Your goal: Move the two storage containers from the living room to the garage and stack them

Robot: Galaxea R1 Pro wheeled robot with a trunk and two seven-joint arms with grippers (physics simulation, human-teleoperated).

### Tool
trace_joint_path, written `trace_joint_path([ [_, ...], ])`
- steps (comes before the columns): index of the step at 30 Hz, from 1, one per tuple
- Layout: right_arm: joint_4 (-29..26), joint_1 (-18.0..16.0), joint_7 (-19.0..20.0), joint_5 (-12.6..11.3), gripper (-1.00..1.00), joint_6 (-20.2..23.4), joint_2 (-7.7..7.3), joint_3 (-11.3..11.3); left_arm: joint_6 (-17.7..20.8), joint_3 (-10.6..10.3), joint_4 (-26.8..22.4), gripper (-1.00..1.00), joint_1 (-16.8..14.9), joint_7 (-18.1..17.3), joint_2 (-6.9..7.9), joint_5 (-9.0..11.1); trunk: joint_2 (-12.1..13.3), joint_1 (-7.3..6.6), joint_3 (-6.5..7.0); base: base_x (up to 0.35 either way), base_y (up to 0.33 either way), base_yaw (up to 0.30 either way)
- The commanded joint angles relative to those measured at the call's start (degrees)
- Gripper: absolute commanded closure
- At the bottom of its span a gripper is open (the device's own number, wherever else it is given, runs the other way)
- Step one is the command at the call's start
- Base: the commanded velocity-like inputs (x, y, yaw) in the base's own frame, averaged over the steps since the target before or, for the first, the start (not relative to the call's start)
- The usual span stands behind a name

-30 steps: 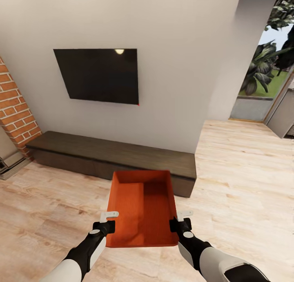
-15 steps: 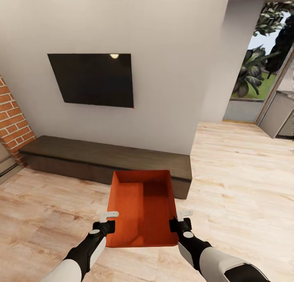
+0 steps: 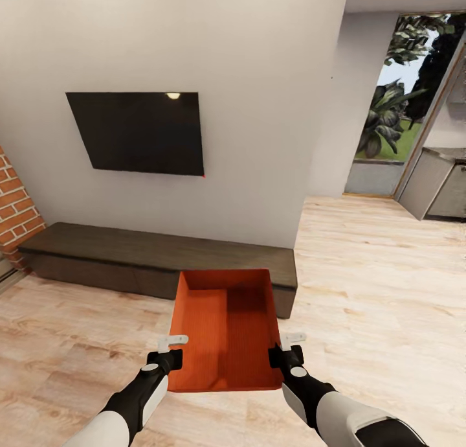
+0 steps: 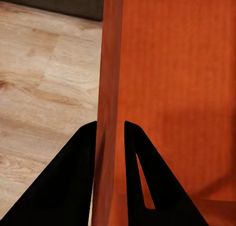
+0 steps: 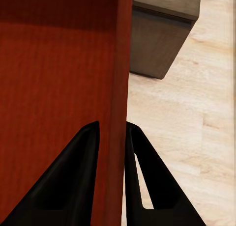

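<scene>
Orange-red and unlabelled, the storage container [image 3: 223, 330] hangs at six o'clock above the light plank floor [image 3: 375, 291], its side walls pinched by the left gripper [image 3: 169, 351] and right gripper [image 3: 288, 348], with the dark bench [image 3: 129, 256] and black TV [image 3: 136, 133] toward eleven o'clock.

A black TV [image 3: 136, 133] hangs on the white wall [image 3: 259, 110], with a small ceiling-light reflection near its upper edge. Below it, a long low dark bench [image 3: 129, 256] runs along the wall on the wood plank floor [image 3: 375, 285]. At the far left stands a red brick fireplace [image 3: 14, 207]. To the far right, a tall window [image 3: 395, 110] shows green plants [image 3: 382, 120] outside, and a grey cabinet [image 3: 433, 181] sits at the right edge.
</scene>
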Motion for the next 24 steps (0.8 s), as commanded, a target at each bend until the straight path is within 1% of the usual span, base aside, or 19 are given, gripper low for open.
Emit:
trace_joint_path([
  [1,0.28,-0.02,-2.59,-1.19,1.0,-0.28,-0.68,-1.22,-0.45,0.13,-0.33,1.0,-0.05,2.51,0.09,-0.57,-0.07,0.02,0.01,0.0,0.0,-0.098],
  [24,0.28,-0.05,-2.59,-1.19,1.0,-0.28,-0.69,-1.22,-0.45,0.13,-0.33,1.0,-0.05,2.51,0.12,-0.57,-0.07,0.02,2.05,0.0,0.0,-0.098],
])
